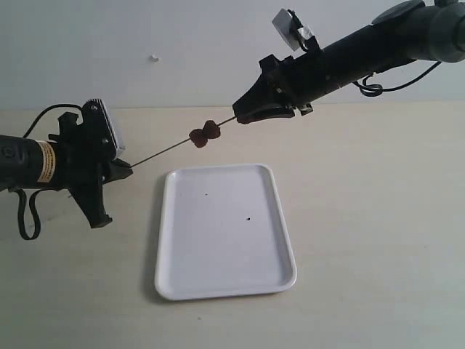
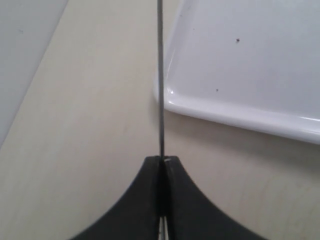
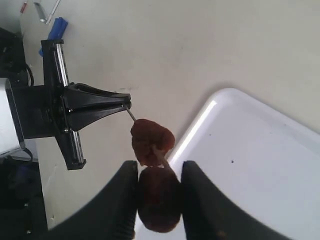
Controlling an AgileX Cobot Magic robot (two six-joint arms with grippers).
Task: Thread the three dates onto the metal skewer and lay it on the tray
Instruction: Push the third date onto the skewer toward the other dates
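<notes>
The metal skewer (image 1: pixel 163 151) hangs slanted above the table, behind the far left corner of the white tray (image 1: pixel 218 247). My left gripper (image 1: pixel 129 169) is shut on its lower end, and the thin rod (image 2: pixel 161 75) runs straight out of the closed jaws (image 2: pixel 163 159). Two dates (image 1: pixel 204 134) sit side by side on the rod. My right gripper (image 1: pixel 238 118) is at the skewer's upper end, shut on a third date (image 3: pixel 159 200) just behind the threaded ones (image 3: pixel 152 139). In the exterior view this date is hidden by the fingers.
The tray (image 2: pixel 240 65) lies flat on the tan tabletop (image 1: pixel 363 218), bare but for two dark specks. A pale wall (image 1: pixel 182 43) rises behind the table. A blue object (image 3: pixel 57 27) lies beyond the left arm in the right wrist view.
</notes>
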